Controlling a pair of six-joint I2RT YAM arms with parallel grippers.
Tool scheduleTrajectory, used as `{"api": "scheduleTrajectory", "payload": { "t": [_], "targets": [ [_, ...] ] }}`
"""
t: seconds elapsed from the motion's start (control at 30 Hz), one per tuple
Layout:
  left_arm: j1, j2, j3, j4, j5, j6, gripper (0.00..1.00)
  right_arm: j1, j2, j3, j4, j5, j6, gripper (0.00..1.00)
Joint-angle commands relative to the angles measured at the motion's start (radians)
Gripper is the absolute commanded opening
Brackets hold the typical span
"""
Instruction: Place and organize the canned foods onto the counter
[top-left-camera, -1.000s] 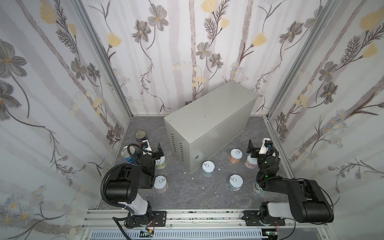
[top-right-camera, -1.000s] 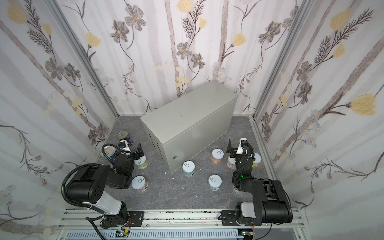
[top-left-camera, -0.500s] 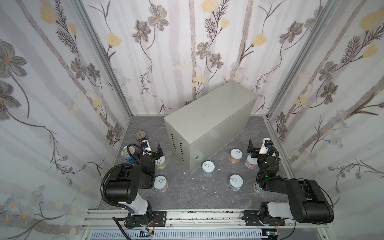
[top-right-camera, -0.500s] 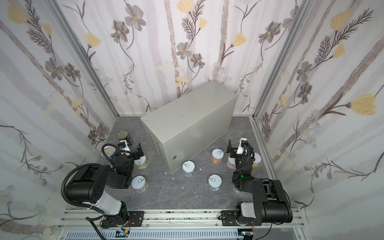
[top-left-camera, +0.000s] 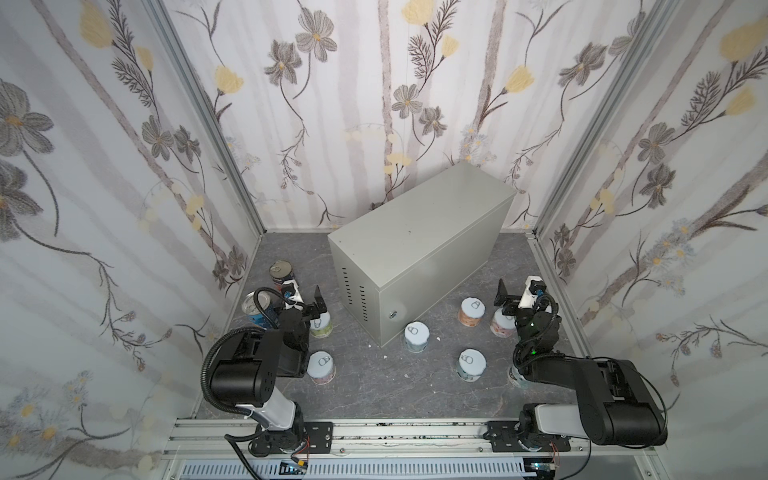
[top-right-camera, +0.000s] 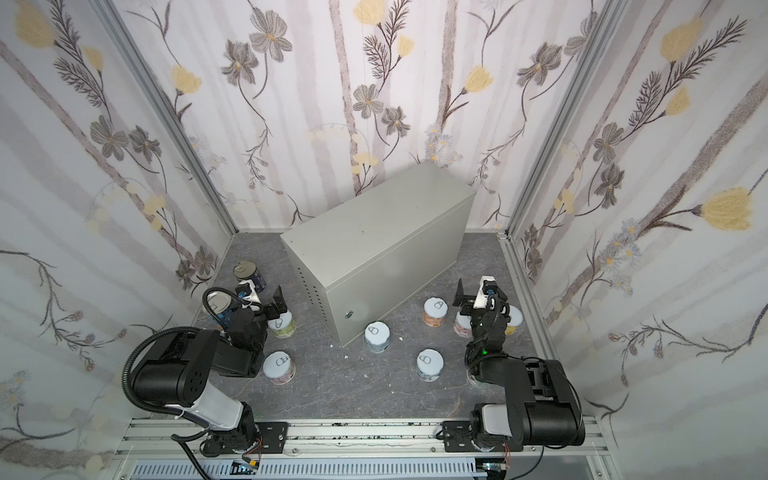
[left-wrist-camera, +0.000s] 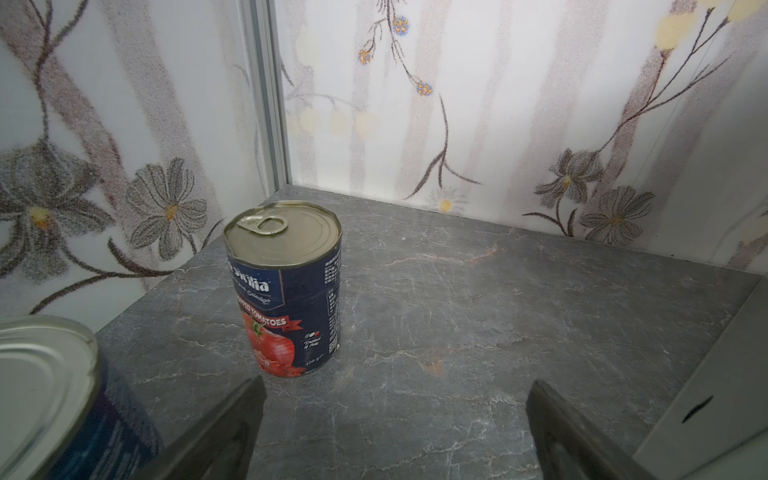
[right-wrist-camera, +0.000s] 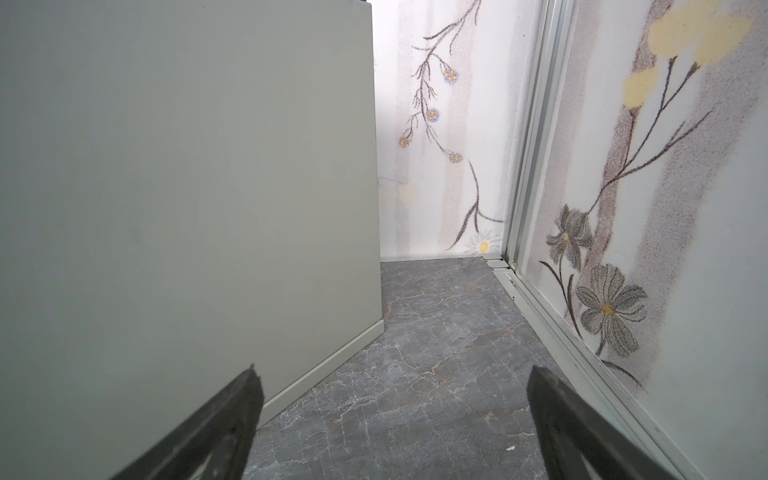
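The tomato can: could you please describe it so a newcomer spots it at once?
Left of the grey-beige counter, by the side wall, stand two tall metal-lidded cans. The tomato can is the rear one, navy with red tomatoes, unlike the blue can.

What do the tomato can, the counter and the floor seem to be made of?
Tomato can: likely metal; dull golden ring-pull lid, glossy printed label.
Counter: seemingly painted sheet metal; matte grey-beige, vent slots, round lock.
Floor: dark grey veined stone look; real or printed, unclear.
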Motion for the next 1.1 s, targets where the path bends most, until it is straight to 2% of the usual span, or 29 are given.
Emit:
{"api": "scheduleTrajectory", "payload": {
  "t": [0.0,0.1,0.2,0.47,0.63,0.7,0.87,1.07],
  "targets": [
    [0.002,-0.008,0.002,0.02,0.005,-0.008,1.0,0.004,-0.005,-0.002,0.014,0.007,0.002,1.0],
    [0.003,-0.039,-0.007,0.017,-0.021,-0.018,1.0,0.006,-0.064,-0.031,0.019,0.049,0.02,1.0],
    [0.005,-0.091,-0.009,-0.02,0.006,-0.007,1.0,0.005,-0.167,-0.033,-0.079,0.08,0.028,1.0],
    [0.004,-0.327,0.024,-0.248,-0.027,-0.014,1.0,0.006,-0.427,0.081,-0.5,0.141,0.126,1.0],
    [0.004,-0.528,0.115,-0.527,-0.022,-0.049,1.0,0.006,-0.563,0.179,-0.768,0.126,0.164,1.0],
    [0.002,-0.593,0.177,-0.684,-0.014,-0.077,1.0,0.006,-0.624,0.202,-0.845,0.118,0.215,1.0],
    [-0.01,-0.754,0.294,-1.006,-0.02,-0.191,1.0,0.014,-0.746,0.26,-1.009,0.016,0.346,1.0],
    [-0.038,-0.922,0.362,-1.255,-0.007,-0.265,1.0,0.046,-0.762,0.374,-1.227,0.067,0.414,1.0]
  ]
}}
